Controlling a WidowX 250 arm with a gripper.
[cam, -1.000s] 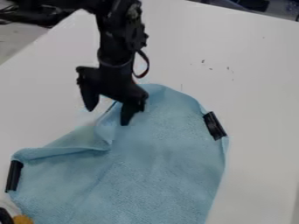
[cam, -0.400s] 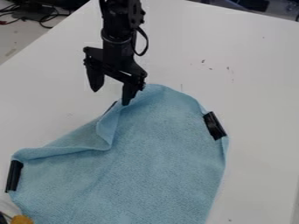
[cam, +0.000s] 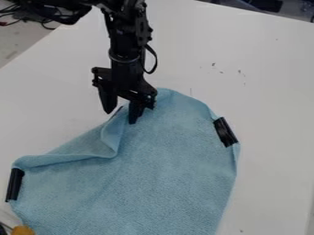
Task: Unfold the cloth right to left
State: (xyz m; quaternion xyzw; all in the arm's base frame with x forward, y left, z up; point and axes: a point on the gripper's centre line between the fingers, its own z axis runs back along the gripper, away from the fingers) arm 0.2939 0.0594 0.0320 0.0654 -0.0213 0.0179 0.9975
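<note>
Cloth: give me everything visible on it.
The cloth is light blue, finely textured, towel-like. It lies on the white table and runs past the picture's bottom edge. Its upper-left edge is rumpled, with a loose fold. A black clip-like piece sits at its left and right edges. The open gripper straddles the upper-left edge, one finger over cloth; contact unclear.

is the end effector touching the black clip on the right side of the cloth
Apart. The camera view shows a broad stretch of blue cloth between the end effector and the black clip.
</note>
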